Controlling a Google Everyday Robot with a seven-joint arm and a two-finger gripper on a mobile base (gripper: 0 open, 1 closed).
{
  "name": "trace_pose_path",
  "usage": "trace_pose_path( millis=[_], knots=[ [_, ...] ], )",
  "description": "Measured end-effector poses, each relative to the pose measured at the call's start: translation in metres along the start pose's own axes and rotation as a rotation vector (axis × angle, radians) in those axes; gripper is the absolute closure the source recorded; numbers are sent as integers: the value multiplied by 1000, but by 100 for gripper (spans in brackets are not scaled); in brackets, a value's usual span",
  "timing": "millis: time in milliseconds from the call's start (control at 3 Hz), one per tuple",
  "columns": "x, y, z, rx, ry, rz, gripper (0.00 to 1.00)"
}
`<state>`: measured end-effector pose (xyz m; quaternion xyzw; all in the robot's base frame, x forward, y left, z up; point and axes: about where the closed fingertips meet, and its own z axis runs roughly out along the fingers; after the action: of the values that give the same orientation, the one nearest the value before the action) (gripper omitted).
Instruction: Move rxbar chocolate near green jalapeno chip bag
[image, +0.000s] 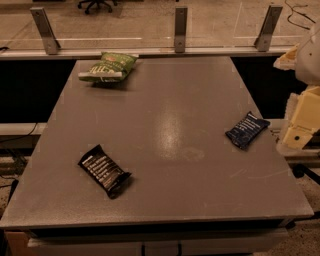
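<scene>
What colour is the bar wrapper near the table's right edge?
The bar wrapper is dark blue with white text, camera view; tool beside it.

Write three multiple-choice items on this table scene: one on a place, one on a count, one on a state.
1. Where on the table does the green jalapeno chip bag lie?
A. far left corner
B. near right corner
C. centre

2. How many bar wrappers lie on the table?
A. one
B. two
C. four

3. What is the state of the rxbar chocolate?
A. lifted in the air
B. lying flat on the table, nothing touching it
C. resting on the chip bag

Answers:
1. A, the bag sits by the far edge at the left.
2. B, there is the black rxbar chocolate and a dark blue bar.
3. B, it lies at the near left, while the gripper is beside the table's right edge, well apart from it.
</scene>
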<state>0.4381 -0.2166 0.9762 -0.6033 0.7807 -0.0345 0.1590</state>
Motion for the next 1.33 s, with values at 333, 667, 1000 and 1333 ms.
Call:
trace_pose_path(
  millis=[333,667,1000,1333],
  knots=[
    [0,0,0,0,0,0,0],
    [-9,3,0,0,-24,-13,0],
    [-52,25,15,-42,-102,-62,0],
    [-107,54,37,-107,-200,-124,0]
  ],
)
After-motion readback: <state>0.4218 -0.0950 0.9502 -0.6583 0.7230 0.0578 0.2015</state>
